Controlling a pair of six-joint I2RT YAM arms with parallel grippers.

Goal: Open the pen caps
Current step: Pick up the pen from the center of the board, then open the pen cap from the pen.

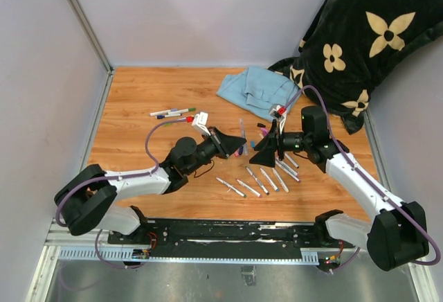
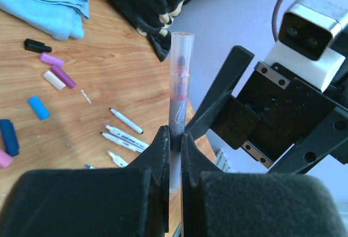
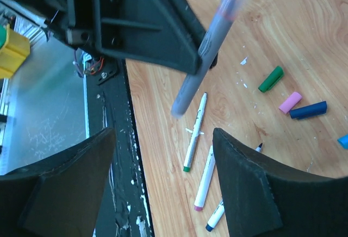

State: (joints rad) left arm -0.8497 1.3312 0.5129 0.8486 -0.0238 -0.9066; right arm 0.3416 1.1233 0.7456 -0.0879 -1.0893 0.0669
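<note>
- The left gripper [image 2: 174, 136] is clenched on a pale marker [image 2: 178, 85]. It holds the marker up off the desk [image 1: 138, 149], with the free end pointing toward the back of the desk.
- That free end looks like a clear, open tube above a reddish band. Whether a cap sits on it I cannot tell.
- The right gripper [image 3: 163, 139] is released, its fingers spread wide with nothing between them. It is just beside the marker and not touching it.
- Loose pen caps [image 2: 63, 76] lie on the desk beyond the held marker: purple, black, blue, dark blue and pink, plus a green cap [image 3: 271, 79].
- About 6 uncapped markers [image 1: 257, 179] lie in a row near the arms' side of the desk. A small group of capped markers [image 1: 173, 113], their ends coloured, waits at the back left.
- Judged from this, the step in hand is uncapping the 1 marker held between the 2 grippers, and the task is well along but not finished.
- If a cap is on, the right gripper has to centre its fingers around the marker's free end and close on that end alone. The left gripper then lets go as the right one closes, passing the marker over. A skewed grasp could bend the marker or twist it out of the grip.
- If the cap is off, the marker should go down with the uncapped row, and 1 from the back-left group comes next.
</note>
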